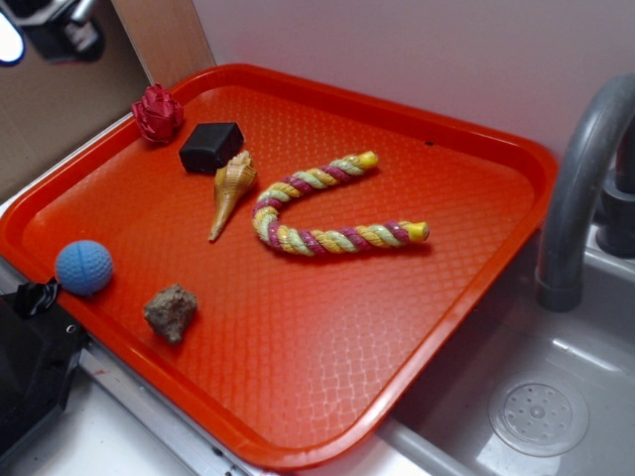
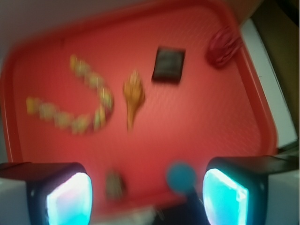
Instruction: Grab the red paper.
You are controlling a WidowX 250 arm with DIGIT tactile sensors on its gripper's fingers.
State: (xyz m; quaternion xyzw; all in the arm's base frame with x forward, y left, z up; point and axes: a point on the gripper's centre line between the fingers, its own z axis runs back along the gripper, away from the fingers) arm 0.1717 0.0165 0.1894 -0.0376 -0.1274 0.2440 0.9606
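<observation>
The red paper, a small dark crimson pleated ball, lies at the far left corner of the orange-red tray. In the wrist view it shows blurred at the upper right. My gripper is open and empty, high above the tray's near edge, well away from the paper. Its two glowing cyan pads frame the bottom of the wrist view. In the exterior view part of the gripper, with a bright glowing pad, shows at the top left.
On the tray lie a black block, a tan conch shell, a pink-and-yellow twisted rope, a blue ball and a brown rock. A grey faucet and sink drain are on the right.
</observation>
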